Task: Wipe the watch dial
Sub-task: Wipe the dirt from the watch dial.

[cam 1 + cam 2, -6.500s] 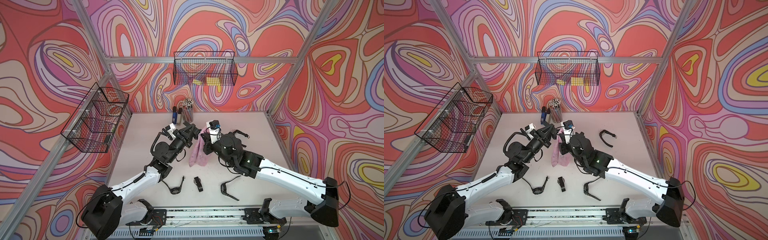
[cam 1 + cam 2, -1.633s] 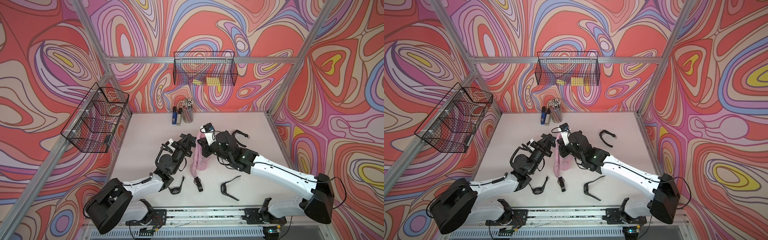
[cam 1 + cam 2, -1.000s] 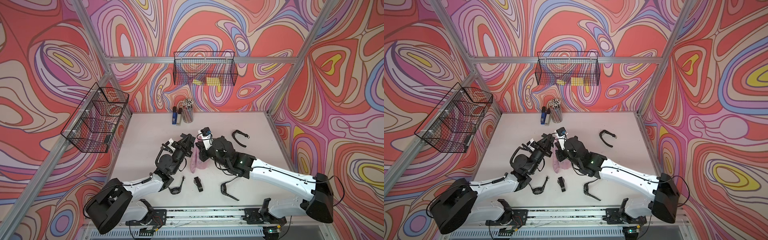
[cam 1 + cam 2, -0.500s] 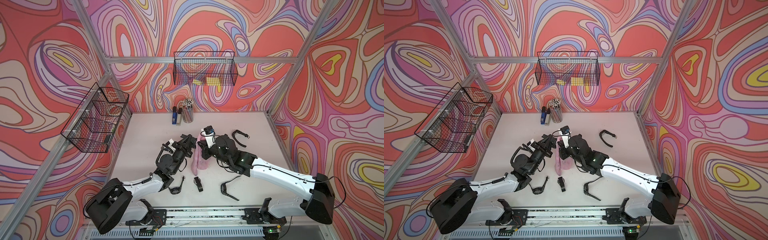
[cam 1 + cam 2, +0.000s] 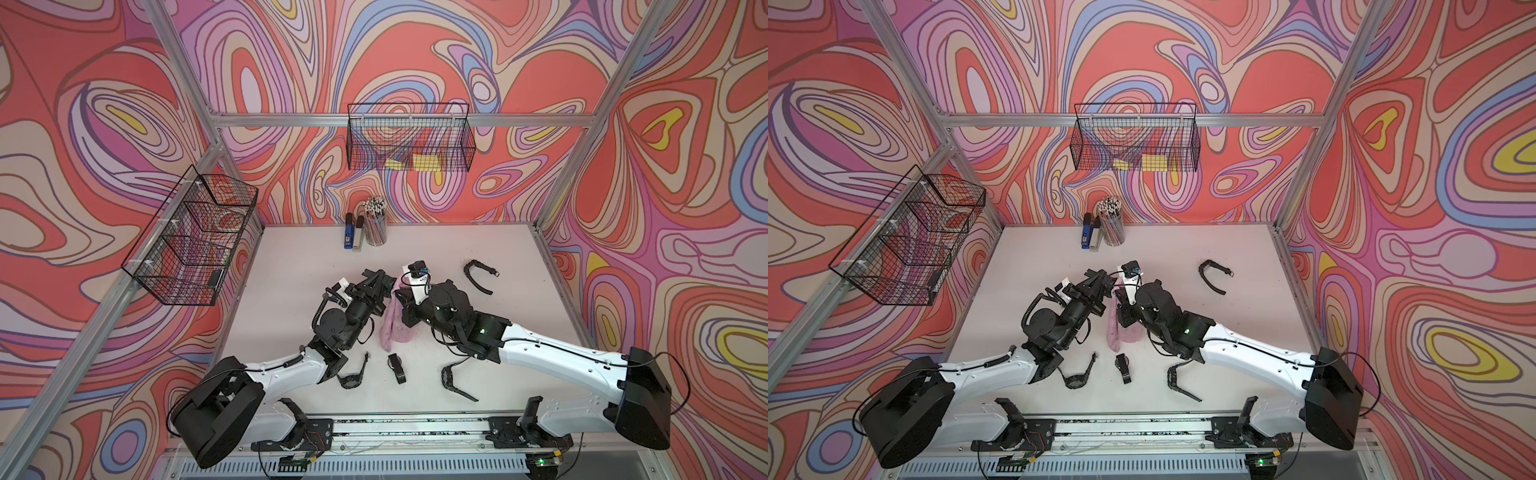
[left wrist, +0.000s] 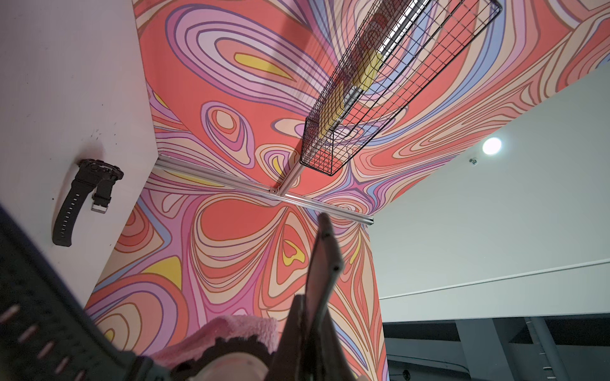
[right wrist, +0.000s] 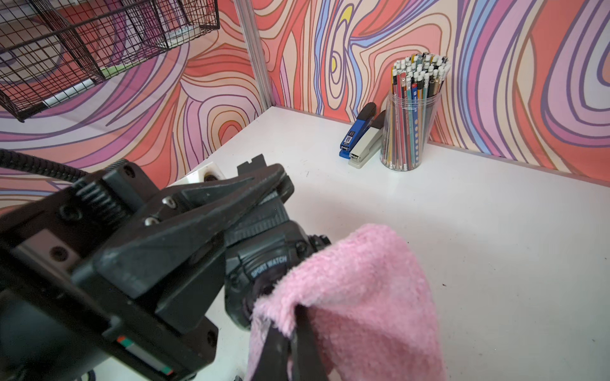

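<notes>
Left gripper (image 7: pixel 260 214): closed on the watch (image 7: pixel 265 260) by the strap next to the case, holding it at mid-table between the two arms. Right gripper (image 7: pixel 290 330): closed on a fold of the pink cloth (image 7: pixel 363 290). The cloth lies against the watch dial and covers most of it; the lettering on the case rim is exposed. In both top views the cloth's free end hangs toward the near side. Whether it reaches the table (image 5: pixel 291 266) cannot be determined. A loose watch (image 5: pixel 478 279) lies far right, well apart. Three watches (image 5: pixel 395 368) lie along the near edge. The pencil cup (image 5: pixel 375 226) and staplers (image 5: pixel 351 233) stand at the far wall.
</notes>
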You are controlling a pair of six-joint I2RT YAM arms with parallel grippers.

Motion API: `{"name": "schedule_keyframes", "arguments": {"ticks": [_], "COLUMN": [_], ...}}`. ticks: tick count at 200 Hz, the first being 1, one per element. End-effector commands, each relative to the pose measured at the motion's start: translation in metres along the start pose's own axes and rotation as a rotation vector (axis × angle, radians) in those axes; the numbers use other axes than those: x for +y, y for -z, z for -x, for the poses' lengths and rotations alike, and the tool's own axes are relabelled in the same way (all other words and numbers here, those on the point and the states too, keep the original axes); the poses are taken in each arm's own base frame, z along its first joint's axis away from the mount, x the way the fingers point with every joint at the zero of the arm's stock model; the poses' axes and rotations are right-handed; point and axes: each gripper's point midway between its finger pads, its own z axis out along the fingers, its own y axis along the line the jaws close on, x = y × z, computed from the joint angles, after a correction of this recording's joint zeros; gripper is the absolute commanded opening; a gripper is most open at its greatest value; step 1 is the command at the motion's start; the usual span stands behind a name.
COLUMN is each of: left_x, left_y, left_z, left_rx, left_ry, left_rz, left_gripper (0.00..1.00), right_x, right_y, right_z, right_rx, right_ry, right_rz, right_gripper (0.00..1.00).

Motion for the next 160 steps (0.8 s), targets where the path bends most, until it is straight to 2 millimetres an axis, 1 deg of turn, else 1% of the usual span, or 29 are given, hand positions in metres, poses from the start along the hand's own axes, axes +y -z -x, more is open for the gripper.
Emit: {"name": "schedule_keyframes", "arguments": {"ticks": [1,16,33,54,66,92,119,137,160], "left_x": [-0.039,-0.040,-0.039,-0.040,-0.039,-0.039,-0.038,-0.038,-0.038], "left_y": [0.002,0.002,0.003,0.004,0.004,0.004,0.004,0.004,0.005], "left_z": [-0.037,-0.037,-0.036,-0.037,-0.037,-0.036,-0.036,-0.037,-0.036], "left_rx": [0.142,0.143,0.141,0.142,0.142,0.141,0.143,0.144,0.142], "left_ry": [0.048,0.050,0.047,0.048,0.048,0.046,0.047,0.047,0.046], "left_rz": [-0.119,-0.119,-0.116,-0.117,-0.117,-0.117,-0.116,-0.117,-0.117], "left_gripper": [0.00,0.00,0.00,0.00,0.00,0.00,0.00,0.00,0.00], "right_x": [0.007,0.001,-0.009,-0.025,-0.029,-0.025,-0.015,-0.009,-0.001], "right_y": [-0.009,-0.010,-0.011,-0.011,-0.010,-0.012,-0.012,-0.009,-0.001], "right_z": [-0.033,-0.035,-0.032,-0.020,-0.010,0.012,0.037,0.046,0.055], "right_rx": [0.079,0.084,0.080,0.059,0.041,0.019,-0.021,-0.033,-0.059], "right_ry": [0.014,0.013,0.003,-0.011,-0.004,0.045,0.063,0.061,0.085], "right_rz": [0.021,0.002,-0.016,-0.035,-0.036,-0.034,0.003,0.024,0.025], "right_gripper": [0.00,0.00,0.00,0.00,0.00,0.00,0.00,0.00,0.00]}}
